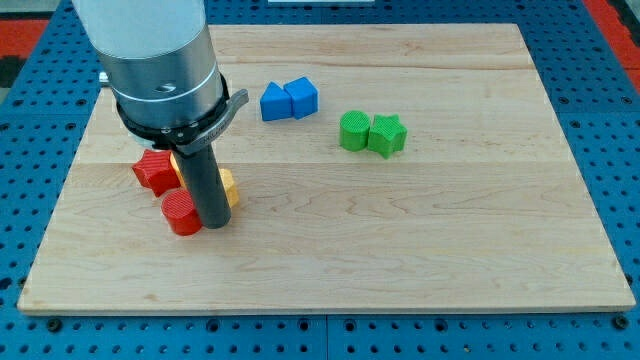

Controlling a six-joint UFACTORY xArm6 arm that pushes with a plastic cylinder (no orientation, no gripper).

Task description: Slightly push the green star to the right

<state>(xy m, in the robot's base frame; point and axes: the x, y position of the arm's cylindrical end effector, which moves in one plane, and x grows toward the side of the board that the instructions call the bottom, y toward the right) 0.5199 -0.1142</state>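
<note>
The green star [387, 135] is lying on the wooden board [420, 240] in the upper middle of the view, a little right of centre, and it is resting flat with its ridged top face showing. Touching its left side is a second green block [354, 131], rounded in outline, its exact shape not determinable. Up and to the view's left of this pair, two blue blocks are sitting pressed together: a blue block [274, 101] with a pointed top on the left and a blue cube [302, 96] on the right. Well apart from the star, at the view's left, a cluster is gathering around the rod: a red star [154, 172] above, a red cylinder [181, 213] below it, and a yellow block [229, 188], mostly hidden behind the rod, shape not determinable. My tip [214, 225] is standing on the board just beside the red cylinder's right edge and below the yellow block, far to the left of the green star and not touching it. The arm is carrying no gripper, only the dark rod, so there is no open or closed state to record. The board is resting on a blue perforated table [610, 110].
</note>
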